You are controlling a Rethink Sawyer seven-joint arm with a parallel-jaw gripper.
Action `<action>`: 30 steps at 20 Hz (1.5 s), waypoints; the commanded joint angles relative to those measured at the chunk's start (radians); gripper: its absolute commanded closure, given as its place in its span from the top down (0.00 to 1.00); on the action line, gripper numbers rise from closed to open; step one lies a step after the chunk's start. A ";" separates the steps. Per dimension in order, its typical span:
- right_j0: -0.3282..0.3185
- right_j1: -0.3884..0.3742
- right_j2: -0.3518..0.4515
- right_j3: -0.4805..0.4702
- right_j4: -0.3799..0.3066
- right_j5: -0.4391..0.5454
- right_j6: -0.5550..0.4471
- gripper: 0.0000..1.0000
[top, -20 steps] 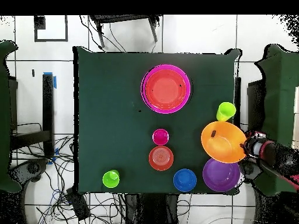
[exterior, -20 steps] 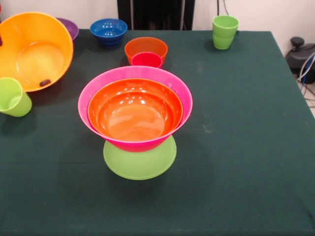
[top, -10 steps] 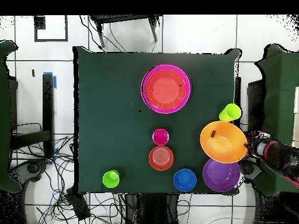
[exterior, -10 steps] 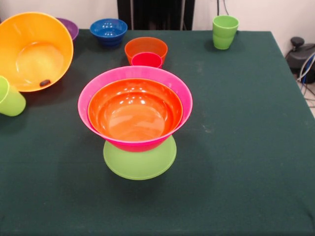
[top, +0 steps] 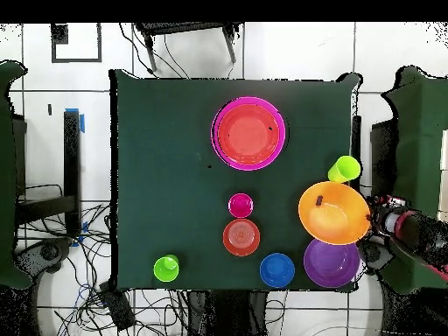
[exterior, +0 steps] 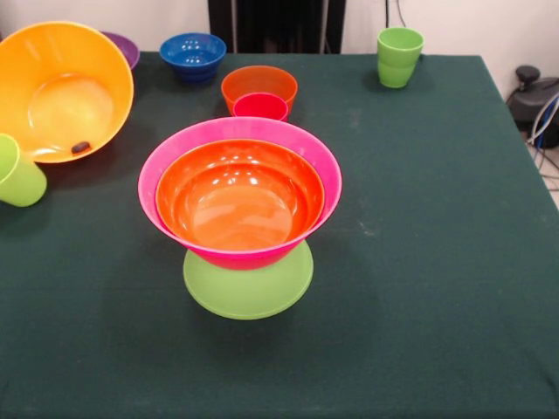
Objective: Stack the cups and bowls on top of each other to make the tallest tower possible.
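The tower stands mid-table: a lime green bowl (exterior: 248,290) rim-down, the big pink bowl (exterior: 240,127) (top: 248,102) on it, an orange bowl (exterior: 238,196) (top: 248,133) nested inside. The large yellow-orange bowl (exterior: 61,92) (top: 333,213) is tipped up on its side at the table's edge. My gripper (top: 379,217) is at its outer rim, off the table; it is out of the front view, past its left edge. One light green cup (exterior: 17,175) (top: 344,168) lies beside that bowl. The other green cup (exterior: 399,56) (top: 166,268) stands at a far corner. The red-pink cup (exterior: 260,106) (top: 241,205) touches the small dark orange bowl (exterior: 258,83) (top: 241,237).
The purple bowl (exterior: 125,48) (top: 332,262) sits behind the yellow-orange one and the blue bowl (exterior: 192,54) (top: 276,269) is beside it. A small dark object (exterior: 79,147) lies inside the yellow-orange bowl. Cables and a device (exterior: 533,92) lie past the table's edge.
The green cup beside the yellow-orange bowl has slid outward toward the table's edge. The bowl has shifted slightly. The tower has not moved.
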 commanded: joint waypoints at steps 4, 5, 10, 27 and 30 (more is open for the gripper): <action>0.073 -0.004 0.036 0.016 -0.017 0.080 -0.171 1.00; 0.081 -0.009 0.032 0.015 -0.018 0.082 -0.166 1.00; 0.134 -0.015 0.009 -0.018 -0.044 0.076 -0.145 1.00; 0.357 0.139 -0.109 -0.200 -0.069 -0.015 -0.005 1.00; 0.388 0.149 -0.125 -0.224 -0.058 -0.014 -0.001 1.00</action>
